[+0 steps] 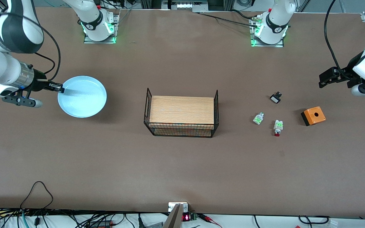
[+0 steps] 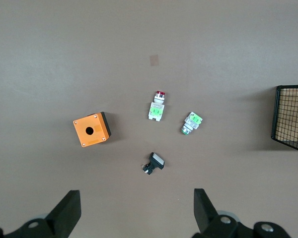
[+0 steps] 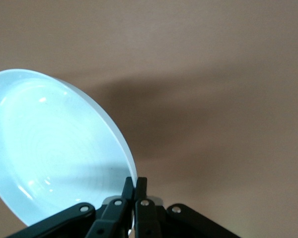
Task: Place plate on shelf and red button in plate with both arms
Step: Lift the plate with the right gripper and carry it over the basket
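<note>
Plate pinched at the rim, red button not yet picked

My right claw (image 1: pixel 60 88) is clamped tight on the rim of the plate (image 1: pixel 84 96) at its 9 o'clock edge in the front view, at the right arm's end of the desk (image 1: pixel 182 167); the right wrist view shows the plate tilted, so I judge this is the plate-carrying step. My left claw (image 2: pixel 136 210) hangs wide open and empty over the desk at the left arm's end. The red button (image 1: pixel 277 127) lies on the desk at about 8 o'clock from the orange box (image 1: pixel 313 116), beside the white-green part (image 1: pixel 258 118), with the black-and-white part (image 1: pixel 275 98) farther from the front camera. Next I probably carry the plate toward the wire basket (image 1: pixel 181 115), while my left claw stays where it is
</note>
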`<state>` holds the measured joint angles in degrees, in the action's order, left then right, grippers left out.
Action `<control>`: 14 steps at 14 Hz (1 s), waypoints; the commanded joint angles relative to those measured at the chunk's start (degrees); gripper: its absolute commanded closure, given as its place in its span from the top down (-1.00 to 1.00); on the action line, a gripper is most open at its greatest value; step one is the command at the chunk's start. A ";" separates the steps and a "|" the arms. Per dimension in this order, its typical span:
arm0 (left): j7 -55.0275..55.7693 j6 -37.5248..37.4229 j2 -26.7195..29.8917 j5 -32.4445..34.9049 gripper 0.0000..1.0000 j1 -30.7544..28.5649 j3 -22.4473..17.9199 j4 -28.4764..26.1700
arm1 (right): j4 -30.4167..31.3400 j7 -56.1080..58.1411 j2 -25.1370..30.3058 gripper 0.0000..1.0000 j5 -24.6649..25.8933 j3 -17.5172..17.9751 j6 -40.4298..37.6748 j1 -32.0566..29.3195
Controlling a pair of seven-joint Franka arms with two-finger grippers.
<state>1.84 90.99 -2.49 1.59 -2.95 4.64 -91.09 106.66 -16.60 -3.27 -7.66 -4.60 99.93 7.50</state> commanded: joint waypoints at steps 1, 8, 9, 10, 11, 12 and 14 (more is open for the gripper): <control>-0.08 -1.70 -1.02 -0.10 1.00 -0.22 0.11 2.58 | -6.53 -11.56 -0.25 -1.00 -4.97 -0.15 -5.79 3.73; -0.26 -1.61 -1.02 -0.10 1.00 -0.30 0.11 2.58 | -9.45 -41.99 -0.77 -1.00 -11.94 -0.06 -5.45 15.41; -0.26 -1.61 -1.02 -0.19 1.00 -0.30 0.11 2.58 | -9.45 -45.59 -1.30 -1.00 -11.85 -0.06 -4.32 17.35; -0.26 -1.61 -1.02 -0.19 1.00 -0.30 0.11 2.58 | -9.45 -48.59 -1.56 -1.00 -12.02 -0.06 -2.65 18.85; -0.26 -1.61 -1.02 -0.19 1.00 -0.30 0.11 2.58 | -9.45 -51.84 -2.26 -1.00 -12.11 -0.06 -0.98 20.25; -0.26 -1.61 -1.02 -0.19 1.00 -0.30 0.11 2.58 | -9.45 -54.57 -2.97 -1.00 -12.11 -0.06 0.69 21.92; -0.26 -1.61 -1.02 -0.10 1.00 -0.30 0.11 2.58 | -9.45 -59.32 -4.37 -1.00 -12.02 -0.06 4.38 25.26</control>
<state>1.84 90.99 -2.53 1.59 -2.97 4.59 -90.88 98.38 -71.31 -5.90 -18.82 -3.99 101.82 29.85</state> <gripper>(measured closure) 0.000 0.969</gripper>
